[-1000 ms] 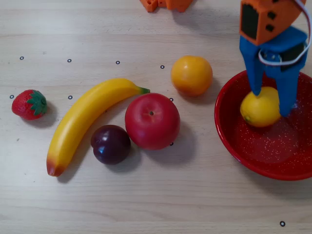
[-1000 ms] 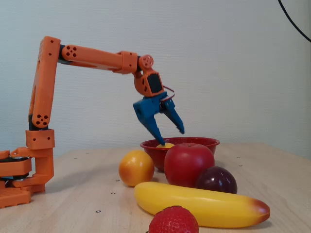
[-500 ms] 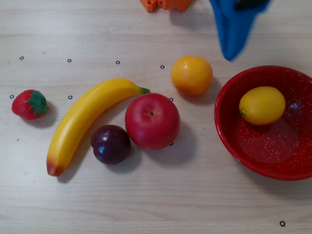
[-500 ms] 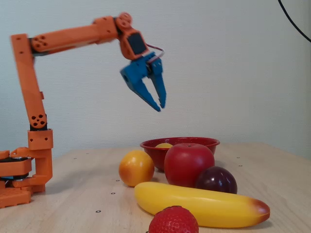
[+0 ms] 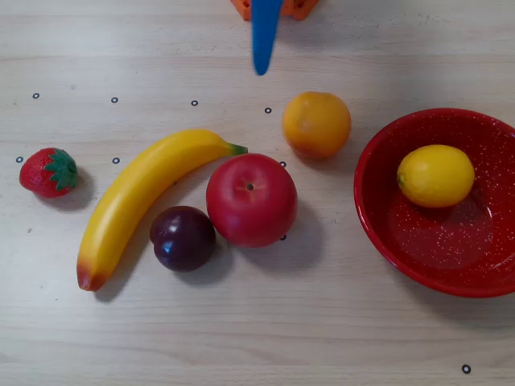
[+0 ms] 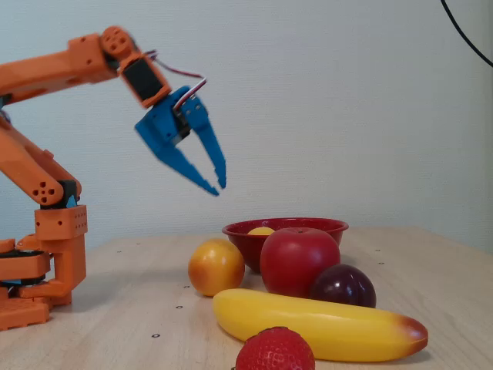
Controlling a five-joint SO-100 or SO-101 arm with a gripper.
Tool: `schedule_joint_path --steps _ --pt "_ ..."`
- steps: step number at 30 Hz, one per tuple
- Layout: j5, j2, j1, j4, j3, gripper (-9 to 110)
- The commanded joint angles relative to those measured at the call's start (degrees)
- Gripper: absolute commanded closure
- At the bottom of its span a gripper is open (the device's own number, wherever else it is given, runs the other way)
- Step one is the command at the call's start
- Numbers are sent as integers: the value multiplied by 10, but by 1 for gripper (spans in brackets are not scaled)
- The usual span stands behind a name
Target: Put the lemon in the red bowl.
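The lemon (image 5: pixel 435 175) lies inside the red bowl (image 5: pixel 372 211) at the right of the overhead view, in the bowl's upper part. In the fixed view only the lemon's top (image 6: pixel 261 230) shows over the rim of the red bowl (image 6: pixel 316 227). My blue gripper (image 6: pixel 218 189) hangs in the air well above the table, left of the bowl and apart from every fruit. Its fingertips almost meet and hold nothing. In the overhead view the gripper (image 5: pixel 262 64) points down from the top edge, above the orange fruit.
An orange fruit (image 5: pixel 316 124), a red apple (image 5: pixel 251 199), a dark plum (image 5: pixel 183 237), a banana (image 5: pixel 141 197) and a strawberry (image 5: pixel 49 172) lie on the wooden table left of the bowl. The arm's orange base (image 6: pixel 42 262) stands at the left of the fixed view.
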Motion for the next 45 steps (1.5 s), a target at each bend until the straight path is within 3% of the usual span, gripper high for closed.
schedule_joint_path --steps 1,10,23,45 --pt "24 69 -27 -53 44 101" --pt "40 274 -28 -158 309 101" --pt "36 461 18 -316 565 101" --pt "-77 502 51 -153 566 101"
